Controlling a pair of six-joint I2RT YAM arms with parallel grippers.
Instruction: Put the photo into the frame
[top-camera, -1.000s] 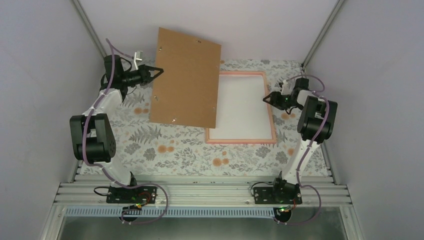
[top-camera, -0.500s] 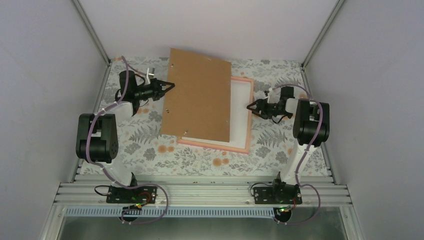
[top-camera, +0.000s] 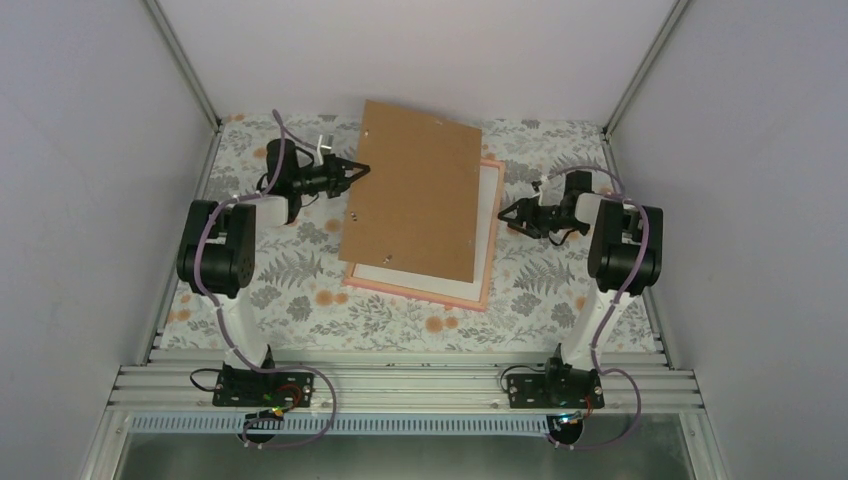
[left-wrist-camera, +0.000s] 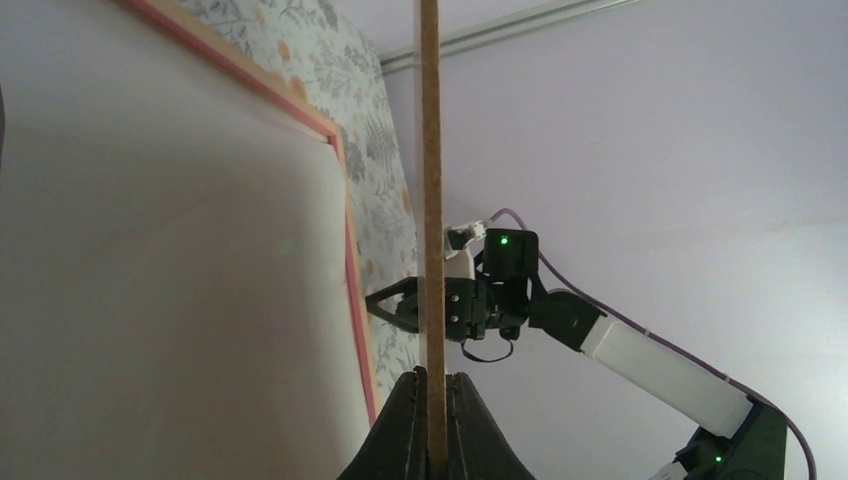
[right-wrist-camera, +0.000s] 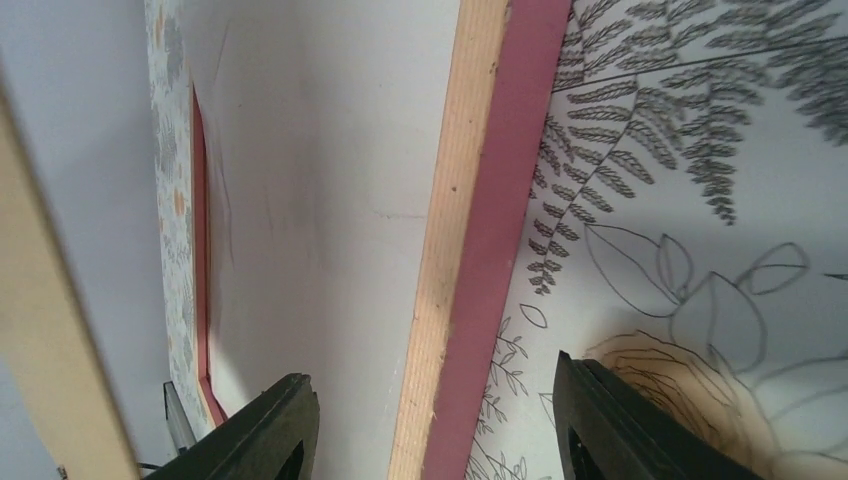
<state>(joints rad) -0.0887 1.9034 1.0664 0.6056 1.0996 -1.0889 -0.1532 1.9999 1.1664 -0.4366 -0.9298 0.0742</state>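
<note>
The thin pink rectangular picture frame has slid left across the floral-patterned counter within the last second and turned slightly, so it now lies askew. Over the same second, the flat brown cardboard backing board has swung in from the frame's left and now covers most of it. Only the frame's near and right rails show, along with a strip of the white sheet inside. The glossy sunset photo shows in no view. Whether that white sheet is its back I cannot tell, so the task's progress is uncertain, though the backing looks about to close the frame.

The left gripper is pressed together on the board's left edge, and its arm reaches in level from the frame's left. The left wrist view shows the gripped edge held clear of the white sheet. The right gripper stands spread astride the frame's right rail, pinching nothing, with its arm folded back just right of the frame.
</note>
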